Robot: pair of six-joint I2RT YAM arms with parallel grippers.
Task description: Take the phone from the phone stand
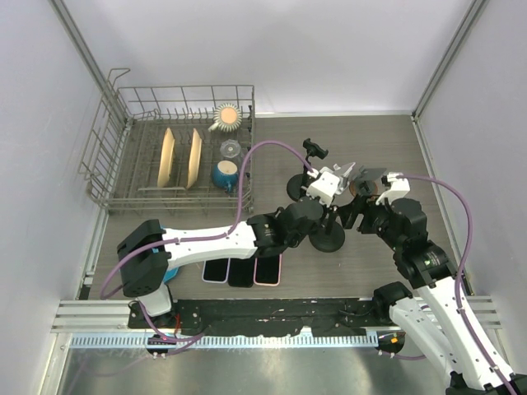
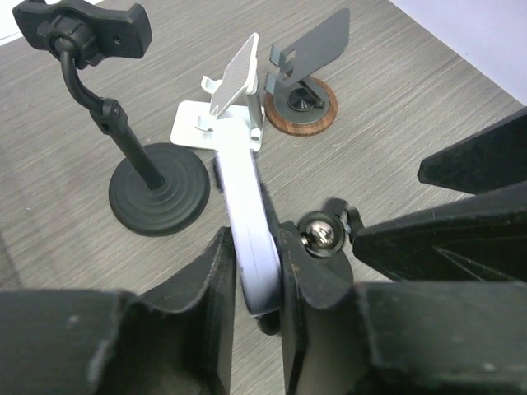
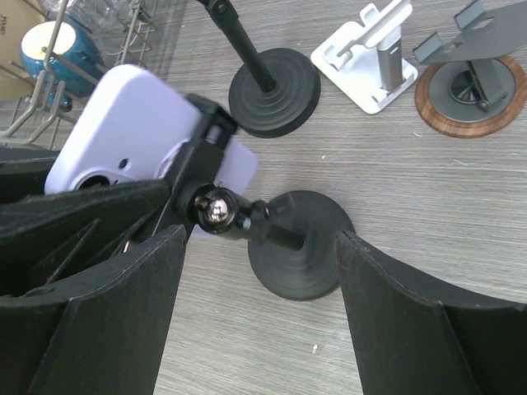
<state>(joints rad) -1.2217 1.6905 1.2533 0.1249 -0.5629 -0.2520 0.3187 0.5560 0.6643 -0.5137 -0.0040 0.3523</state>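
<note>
Top view: the left gripper [image 1: 321,216] and right gripper [image 1: 359,212] meet over the stand [image 1: 328,239], mid-table. Behind them are a gooseneck stand [image 1: 306,169], a white stand [image 1: 328,185] and a grey stand [image 1: 368,178]. Three spare phones [image 1: 242,270] lie flat beside the left arm. A rack [image 1: 123,140] sits at the far left.

Left wrist: the fingers [image 2: 216,280] are clamped on the near edge of the pale lilac phone [image 2: 251,239], which is seen edge-on. The stand's ball joint [image 2: 321,234] is just beside it.

Right wrist: the phone's back faces the camera and it sits in the stand's black clamp [image 3: 206,140], above the round base. The right gripper's jaws are spread wide, one either side of the stand, holding nothing.
</note>
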